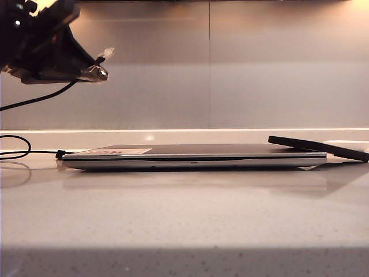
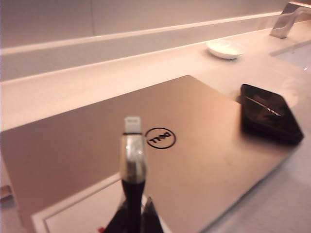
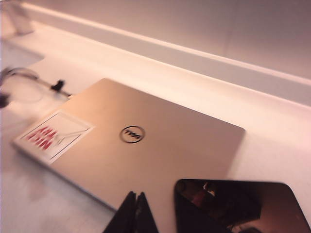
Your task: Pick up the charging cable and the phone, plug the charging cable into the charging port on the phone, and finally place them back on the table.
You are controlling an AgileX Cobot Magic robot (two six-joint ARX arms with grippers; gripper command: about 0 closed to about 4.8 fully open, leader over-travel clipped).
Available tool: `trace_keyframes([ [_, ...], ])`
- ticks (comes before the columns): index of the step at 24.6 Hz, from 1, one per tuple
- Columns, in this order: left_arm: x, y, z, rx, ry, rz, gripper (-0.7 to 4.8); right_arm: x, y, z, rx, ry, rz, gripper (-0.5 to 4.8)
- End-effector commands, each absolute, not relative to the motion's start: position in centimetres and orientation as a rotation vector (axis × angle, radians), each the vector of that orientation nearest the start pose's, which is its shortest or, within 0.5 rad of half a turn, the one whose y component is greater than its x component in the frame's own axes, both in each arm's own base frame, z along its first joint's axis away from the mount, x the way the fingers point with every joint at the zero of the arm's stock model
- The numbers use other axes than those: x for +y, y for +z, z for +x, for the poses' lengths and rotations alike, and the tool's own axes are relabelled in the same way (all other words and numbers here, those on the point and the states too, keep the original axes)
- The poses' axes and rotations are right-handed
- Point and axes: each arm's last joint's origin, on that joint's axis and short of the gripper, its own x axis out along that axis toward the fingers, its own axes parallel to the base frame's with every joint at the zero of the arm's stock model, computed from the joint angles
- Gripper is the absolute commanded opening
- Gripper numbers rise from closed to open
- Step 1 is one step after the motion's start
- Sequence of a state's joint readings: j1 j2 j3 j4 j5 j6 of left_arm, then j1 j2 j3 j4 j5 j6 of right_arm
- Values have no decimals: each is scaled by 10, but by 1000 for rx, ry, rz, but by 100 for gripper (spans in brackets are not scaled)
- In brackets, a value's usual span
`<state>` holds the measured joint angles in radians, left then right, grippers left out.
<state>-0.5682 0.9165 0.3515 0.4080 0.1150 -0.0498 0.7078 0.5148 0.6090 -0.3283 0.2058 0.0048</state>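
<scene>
The left tool is clamped shut on the charging cable just behind its plug, held high above the counter, with the silvery tip pointing away from the tool and the cord trailing down behind it to a loop on the counter. So the cable pickup looks done. The right tool hangs with its tips pressed together and nothing between them, high above the counter and out of the exterior view.

The phone is not yet picked up: in the exterior view it lies tilted, one end propped on the laptop lid, the other end past the laptop's edge. Grasping it, mating plug to charging port and setting both down all remain.

Beyond the left tool, a small white dish and a tap sit by the wall, well clear. The laptop under the phone is the main awkwardness for a grasp.
</scene>
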Motion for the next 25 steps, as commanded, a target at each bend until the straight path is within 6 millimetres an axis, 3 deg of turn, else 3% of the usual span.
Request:
trace_keyframes([
  [1,-109,220,157,207,-694,-78,-6,68,298,100,221,432,58,-1],
  [3,-111,216,152,291,-701,-120,-7,59,297,106,281,395,247,-1],
  [13,-123,209,140,388,-776,-114,-7,28,276,127,533,186,618,6],
  [15,-123,209,140,388,-776,-113,-6,22,271,134,586,162,700,130],
  [16,-123,209,140,387,-776,-113,-7,19,268,139,615,158,751,222],
  [17,-123,209,140,387,-776,-114,-6,17,266,142,634,149,784,254],
  [25,-123,210,140,373,-778,-118,-6,11,249,164,783,102,936,268],
])
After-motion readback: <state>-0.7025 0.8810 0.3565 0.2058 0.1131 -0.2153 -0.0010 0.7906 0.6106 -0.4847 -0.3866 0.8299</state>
